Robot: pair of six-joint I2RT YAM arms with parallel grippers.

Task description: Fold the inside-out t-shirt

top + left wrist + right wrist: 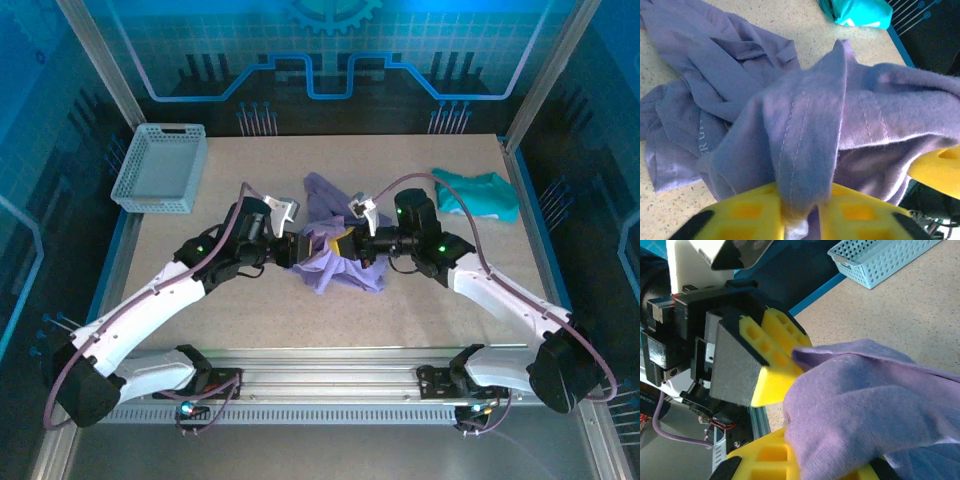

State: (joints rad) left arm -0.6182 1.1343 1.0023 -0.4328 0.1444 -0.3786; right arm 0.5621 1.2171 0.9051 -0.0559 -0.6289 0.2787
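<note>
The t-shirt [335, 272] is lavender-purple, soft and thin, crumpled in a loose heap at the middle of the table [300, 320]. One part lies flat and wrinkled, showing faint pale lettering; another, a bunched fold with a double-stitched seam, is raised off the surface

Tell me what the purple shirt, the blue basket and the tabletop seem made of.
Purple shirt: soft thin knit, probably cotton jersey, matte; fine ribs, stitched seams and limp folds show. Blue basket: likely moulded plastic; its walls are a regular perforated grid. Tabletop: hard, smooth, beige speckled surface, maybe laminate or stone-look composite; cannot tell which.
</note>
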